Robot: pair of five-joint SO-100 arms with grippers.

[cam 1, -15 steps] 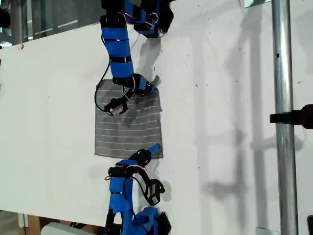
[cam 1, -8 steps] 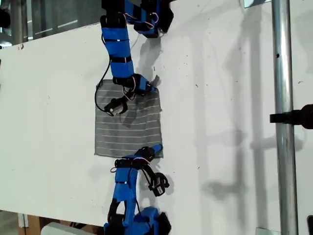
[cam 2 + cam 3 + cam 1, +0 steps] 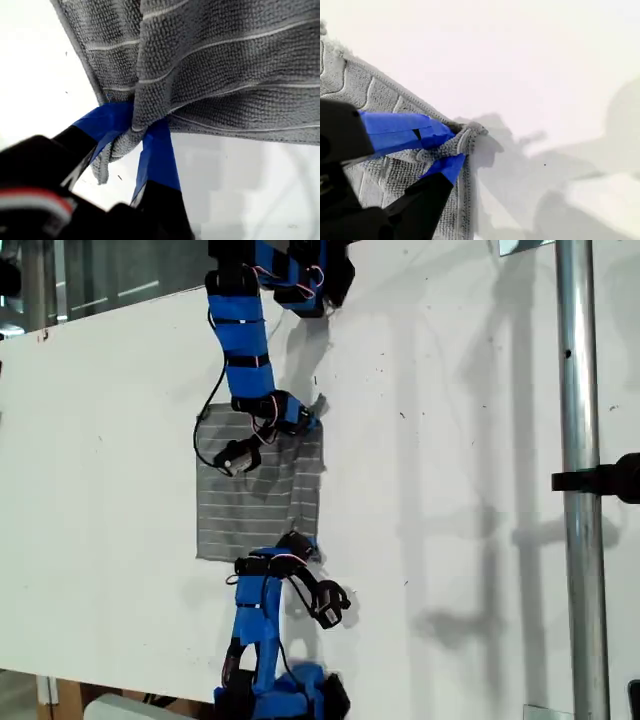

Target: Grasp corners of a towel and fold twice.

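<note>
- The grey striped soft cloth towel (image 3: 255, 495) lies on the white bench (image 3: 110, 440), between the two blue arms that reach in from the bench edges at the exterior view's top and bottom.
- My first gripper (image 3: 137, 125) is on the towel end nearer the exterior view's bottom. Its blue-taped fingers (image 3: 107, 122) are pinching a hemmed grey corner (image 3: 102, 167), and the cloth bunches and drapes above them.
- My second gripper (image 3: 452, 145) is at the opposite end, fingers clamped on the other hemmed corner (image 3: 470, 132). This one is scrunched into a small wad, and the rest of that end lies flat on the bench.
- In the exterior view, the towel's right edge pulls inward near my first gripper (image 3: 300, 543), while the end by my second gripper (image 3: 300, 422) looks wider.
- Handling call: this is light, limp terry. It has no stiffness, so it will sag and fold wherever it is unsupported.
- The looped, ribbed weave looks grippy and should not slide out of the tape easily.
- The best hold is right on the thicker hem at the corner tips, just where both pinches sit.
- The risk is uneven travel between the two corners, which would skew the fold line.
</note>
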